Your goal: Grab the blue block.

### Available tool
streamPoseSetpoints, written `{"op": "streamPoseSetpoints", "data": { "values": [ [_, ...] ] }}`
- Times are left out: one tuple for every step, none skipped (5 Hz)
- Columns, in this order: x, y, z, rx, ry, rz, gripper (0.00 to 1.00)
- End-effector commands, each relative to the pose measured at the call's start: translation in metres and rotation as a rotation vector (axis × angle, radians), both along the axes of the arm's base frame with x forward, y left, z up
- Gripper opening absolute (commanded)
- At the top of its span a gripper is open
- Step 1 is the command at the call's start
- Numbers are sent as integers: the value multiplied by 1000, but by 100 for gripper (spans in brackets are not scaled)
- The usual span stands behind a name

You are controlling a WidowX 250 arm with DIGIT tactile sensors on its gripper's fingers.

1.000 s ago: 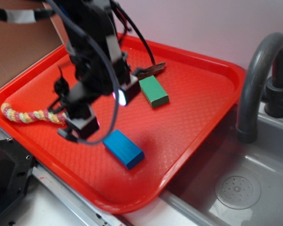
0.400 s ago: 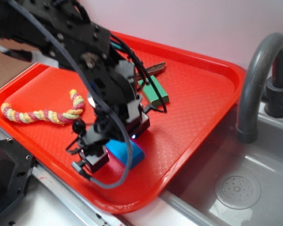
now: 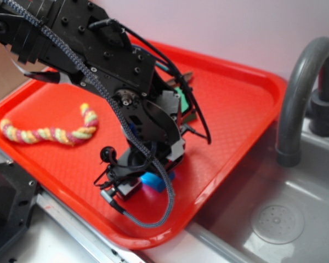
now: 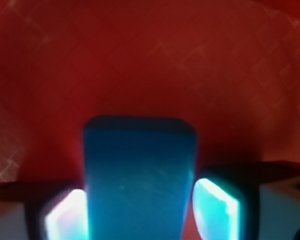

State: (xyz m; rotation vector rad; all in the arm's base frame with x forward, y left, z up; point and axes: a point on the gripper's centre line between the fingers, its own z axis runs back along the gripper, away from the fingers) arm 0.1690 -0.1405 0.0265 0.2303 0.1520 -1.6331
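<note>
Your gripper (image 3: 148, 178) is down at the surface of the red tray (image 3: 241, 104), with one finger (image 4: 215, 207) on each side of the blue block (image 4: 140, 175). In the wrist view the block stands between the two lit pads; narrow gaps show on both sides, so you cannot tell whether the jaws are pressing it yet or merely bracketing it. In the exterior view only a small patch of the blue block (image 3: 153, 181) shows under the black wrist, at about 6 o'clock on the tray, near its front edge.

Moving outward, the arm (image 3: 88, 44) reaches in from 10 o'clock and covers most of the tray's middle. A braided cable (image 3: 159, 186) loops down from it and hangs past the block toward the tray's front rim. Behind the wrist, toward 12 o'clock, a sliver of the green block (image 3: 182, 98) peeks out, well apart from the blue one. A dark flat object next to it is too hidden to name.

At 9 o'clock a multicoloured rope (image 3: 49, 133) lies curled on the tray. Past the tray at 3 o'clock stands a grey faucet (image 3: 296, 93) over a grey sink (image 3: 274, 219).
</note>
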Motion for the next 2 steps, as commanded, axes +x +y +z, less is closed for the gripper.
{"op": "streamPoseSetpoints", "data": {
  "values": [
    [-17,-5,-7,-32,4,8,0],
    [1,8,33,-119,-54,251,0]
  ]
}}
